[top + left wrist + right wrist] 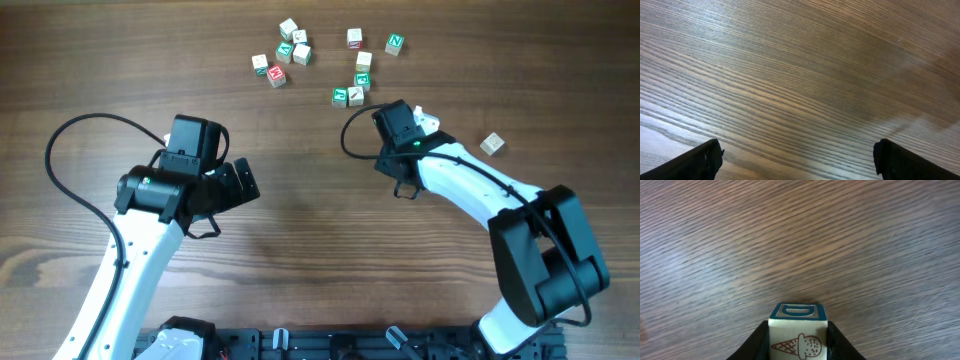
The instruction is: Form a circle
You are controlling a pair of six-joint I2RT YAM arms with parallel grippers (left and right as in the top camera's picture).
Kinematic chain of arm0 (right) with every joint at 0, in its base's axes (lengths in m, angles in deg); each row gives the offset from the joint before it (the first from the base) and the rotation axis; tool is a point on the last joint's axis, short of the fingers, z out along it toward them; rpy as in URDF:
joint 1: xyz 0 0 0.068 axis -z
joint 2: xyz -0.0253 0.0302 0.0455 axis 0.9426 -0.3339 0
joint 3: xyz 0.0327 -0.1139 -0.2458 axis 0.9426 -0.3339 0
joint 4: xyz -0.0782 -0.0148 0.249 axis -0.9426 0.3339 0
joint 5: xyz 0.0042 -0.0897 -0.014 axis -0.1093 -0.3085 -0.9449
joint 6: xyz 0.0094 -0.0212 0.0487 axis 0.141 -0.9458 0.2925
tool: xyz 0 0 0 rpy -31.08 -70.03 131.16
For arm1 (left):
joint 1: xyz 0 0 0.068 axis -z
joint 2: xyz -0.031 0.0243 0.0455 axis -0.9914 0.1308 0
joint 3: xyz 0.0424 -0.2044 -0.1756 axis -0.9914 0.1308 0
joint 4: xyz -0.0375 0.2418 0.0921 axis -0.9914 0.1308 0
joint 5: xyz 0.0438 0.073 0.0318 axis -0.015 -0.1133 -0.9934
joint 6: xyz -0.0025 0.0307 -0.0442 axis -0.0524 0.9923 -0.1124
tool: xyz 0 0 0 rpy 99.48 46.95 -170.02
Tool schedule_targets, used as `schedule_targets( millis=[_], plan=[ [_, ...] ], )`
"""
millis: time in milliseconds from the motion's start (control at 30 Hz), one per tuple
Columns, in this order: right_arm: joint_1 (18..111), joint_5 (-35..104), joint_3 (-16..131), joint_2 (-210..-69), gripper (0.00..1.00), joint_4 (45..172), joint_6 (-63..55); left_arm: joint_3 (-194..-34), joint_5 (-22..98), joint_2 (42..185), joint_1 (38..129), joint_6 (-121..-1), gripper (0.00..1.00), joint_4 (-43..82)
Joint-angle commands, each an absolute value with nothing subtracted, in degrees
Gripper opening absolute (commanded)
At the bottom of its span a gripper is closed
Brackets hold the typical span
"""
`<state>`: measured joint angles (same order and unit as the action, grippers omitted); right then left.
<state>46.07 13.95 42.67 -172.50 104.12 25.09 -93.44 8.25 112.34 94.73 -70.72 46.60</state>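
**Right claw on a D cube, no ring on the table**

Your right claw point(798, 341) has its jaws drawn in close around one wooden cube, and the dark fingers point(756, 341) sit flush against both of its sides as far as the wrist view shows. That D cube point(798, 330) has a blue-framed D on top and a brown ice-cream cone drawn on its pale front face. Ahead of the claw in this view you see only bare, blurred wood grain of the table point(800, 240).

From overhead, the right claw point(420, 120) hides the cube beneath its black wrist. The trio of cubes point(352, 91), with green and pale faces, lies near this claw, to its left and farther from the arm's base. The three touch or nearly touch but make no closed ring. Three more loose cubes point(364, 60) trail beyond the trio. A second cluster of cubes point(283, 50) sits farther to the claw's left, well apart. A lone cube point(491, 144) lies to the claw's right.

Your left claw point(797, 160) is spread wide and holds nothing, with only table between its fingertips point(700, 162). Overhead, the left claw point(240, 182) is well apart from every cube.
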Motion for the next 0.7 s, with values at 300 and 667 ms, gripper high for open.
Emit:
schedule_targets(
  millis=[300, 667],
  plan=[
    [57.8, 12.7, 43.7, -171.7, 0.22, 104.9, 16.5, -93.3, 8.7, 112.2, 94.3, -70.5, 1.00, 46.6],
    [62.3, 12.9, 43.7, -171.7, 0.23, 101.5, 9.1, -93.3, 8.7, 112.2, 94.3, -70.4, 1.00, 46.6]
  ],
)
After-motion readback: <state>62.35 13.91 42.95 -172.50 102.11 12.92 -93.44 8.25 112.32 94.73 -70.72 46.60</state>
